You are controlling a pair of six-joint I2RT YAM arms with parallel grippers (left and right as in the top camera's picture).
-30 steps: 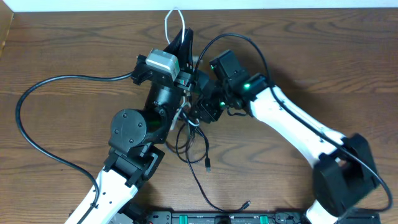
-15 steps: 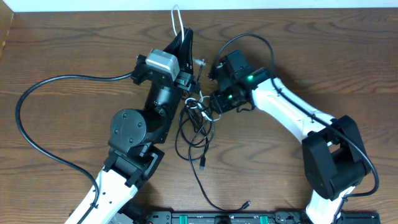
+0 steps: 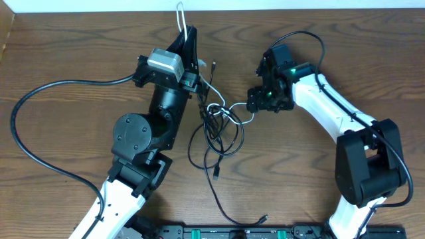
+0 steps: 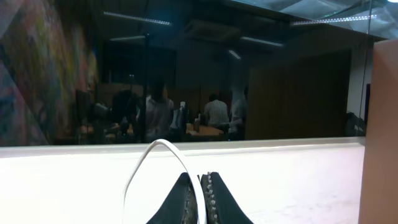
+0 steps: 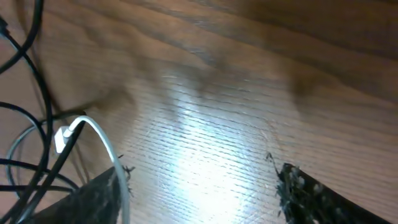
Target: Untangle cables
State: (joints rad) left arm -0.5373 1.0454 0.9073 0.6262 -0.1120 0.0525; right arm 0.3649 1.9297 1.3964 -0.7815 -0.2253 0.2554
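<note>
The white cable (image 4: 158, 142) and left end effector (image 4: 199, 176) are cut off by the left wrist view's bottom edge.

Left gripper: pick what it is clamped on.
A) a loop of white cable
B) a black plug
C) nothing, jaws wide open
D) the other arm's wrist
A: in the left wrist view the left gripper is shut, and the white cable arcs up out of its closed fingers.
</note>
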